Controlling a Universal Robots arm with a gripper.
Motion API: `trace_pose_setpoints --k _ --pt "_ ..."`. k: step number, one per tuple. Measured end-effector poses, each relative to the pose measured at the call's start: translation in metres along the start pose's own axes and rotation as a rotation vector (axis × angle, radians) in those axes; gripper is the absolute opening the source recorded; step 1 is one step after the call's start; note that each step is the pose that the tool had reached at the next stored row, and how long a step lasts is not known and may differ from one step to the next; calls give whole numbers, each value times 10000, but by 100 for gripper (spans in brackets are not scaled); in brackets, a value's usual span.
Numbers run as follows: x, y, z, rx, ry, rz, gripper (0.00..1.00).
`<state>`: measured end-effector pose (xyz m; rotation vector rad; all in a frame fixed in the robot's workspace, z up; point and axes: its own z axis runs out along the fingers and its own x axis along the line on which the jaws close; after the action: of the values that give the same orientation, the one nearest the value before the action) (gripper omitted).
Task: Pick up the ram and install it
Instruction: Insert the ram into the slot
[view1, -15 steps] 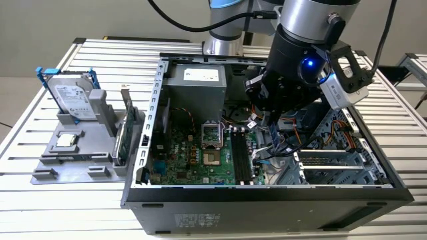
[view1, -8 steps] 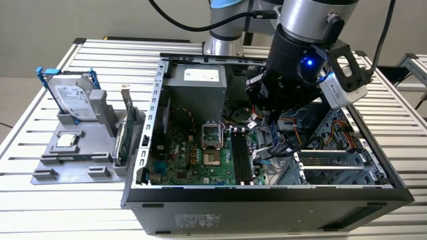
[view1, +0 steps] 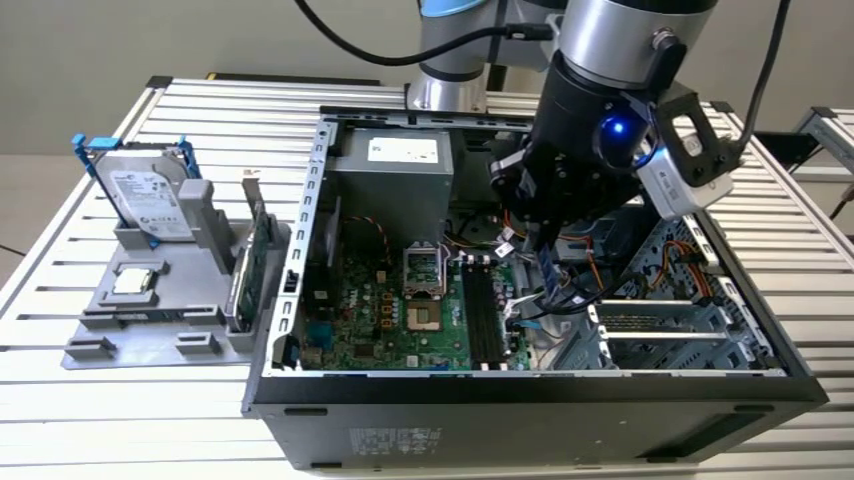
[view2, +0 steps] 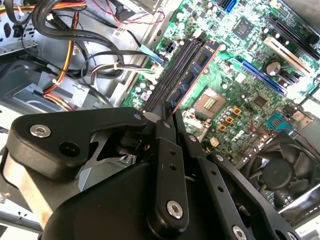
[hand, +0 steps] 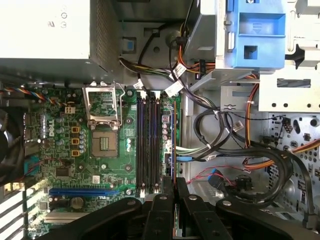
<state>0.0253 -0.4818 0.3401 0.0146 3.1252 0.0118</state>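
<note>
A robot arm (view1: 601, 90) reaches down into an open computer case (view1: 534, 385) lying on its side on a slatted metal table (view1: 240, 110). In both wrist views the gripper (hand: 174, 185) is closed on the ram (hand: 173, 135), its two black fingers (hand: 166, 200) pinching the narrow board near its middle. The ram stands on edge over the motherboard (hand: 60, 150), running parallel to the empty memory slots (hand: 148, 145) and just beside them, on the side nearest the bundle of black and orange cables (hand: 225, 145). It lines up with the outermost slot, but it is not pressed home. In the second wrist view its flat face shows dark chips and an orange-lit lower edge. The processor socket (hand: 104, 142) sits open on the far side of the slots from the cables, with the grey power supply (view1: 394, 175) beyond it and a black fan (view2: 280, 172) at the board's edge. A blue plastic drive bracket (hand: 252, 35) sits above the cable bundle. On the exterior view's left, right beside the case, a grey stand (view1: 147, 320) holds a silver hard drive (view1: 140, 190) upright in a blue frame – and a green card (view1: 254, 265) on edge nearer the case.
</note>
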Motion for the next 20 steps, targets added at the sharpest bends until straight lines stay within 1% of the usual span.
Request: trace_pose_setpoints --k 14,20 --pt "1 0 54 -1 0 0 0" --pt "2 0 94 -1 0 0 0"
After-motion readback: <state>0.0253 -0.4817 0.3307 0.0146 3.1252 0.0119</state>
